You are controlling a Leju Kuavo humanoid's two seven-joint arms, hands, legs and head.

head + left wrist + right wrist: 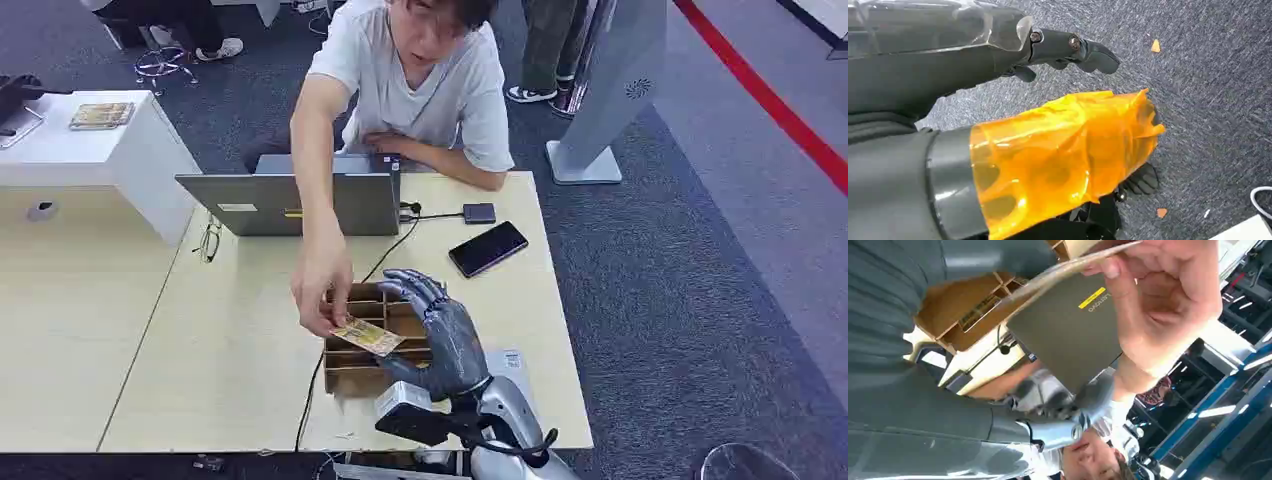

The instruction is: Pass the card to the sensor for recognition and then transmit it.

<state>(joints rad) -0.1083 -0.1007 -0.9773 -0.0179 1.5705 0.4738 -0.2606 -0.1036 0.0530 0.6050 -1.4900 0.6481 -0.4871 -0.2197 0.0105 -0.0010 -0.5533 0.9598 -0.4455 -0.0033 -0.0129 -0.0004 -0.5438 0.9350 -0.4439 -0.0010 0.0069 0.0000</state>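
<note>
The card (367, 336) is held flat over the cardboard divider box (352, 372) on the light wooden table (230, 360), and it is the person's hand (322, 285) that pinches it, reaching across from the far side. The robot's right hand (443, 340) is just beside the card on its right, palm towards it, fingers spread and gently curled. Its thumb seems to come in at the card's near edge, but from here I cannot tell whether it grips the card or merely touches it. In the right wrist view the card (1068, 267) is seen edge-on between the person's fingers (1168, 295) and the robot's grey thumb.

Behind the box stands an open grey laptop (300, 203), with the person leaning in behind it. A black phone (487, 248) and a small dark square device (479, 213) lie to the right of the laptop, a cable running from the device. A pair of glasses (209, 241) lies left of the laptop.

The left hand (1068, 140) hangs above grey carpet (1208, 100), its thumb wrapped in orange film, the dark fingers loosely extended and gripping nothing.
</note>
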